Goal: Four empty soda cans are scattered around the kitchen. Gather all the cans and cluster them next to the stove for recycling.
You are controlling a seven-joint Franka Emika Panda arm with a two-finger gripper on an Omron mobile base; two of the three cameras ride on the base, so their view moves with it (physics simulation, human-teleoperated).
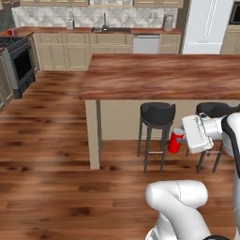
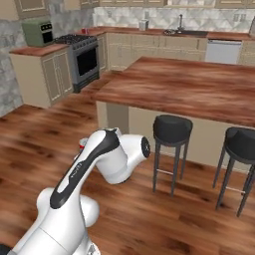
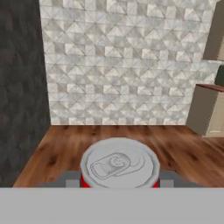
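Beside the island [image 1: 159, 75], the gripper [image 1: 180, 139] is closed on a red can [image 1: 175, 140], held above the floor far from the stove [image 1: 16, 58]; a jolt in transit could shake it loose.

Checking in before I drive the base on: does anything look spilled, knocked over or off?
Nothing stands out. The tool holds a red soda can upright in the air beside the stools. The island counter and floor look clean, with no spills.
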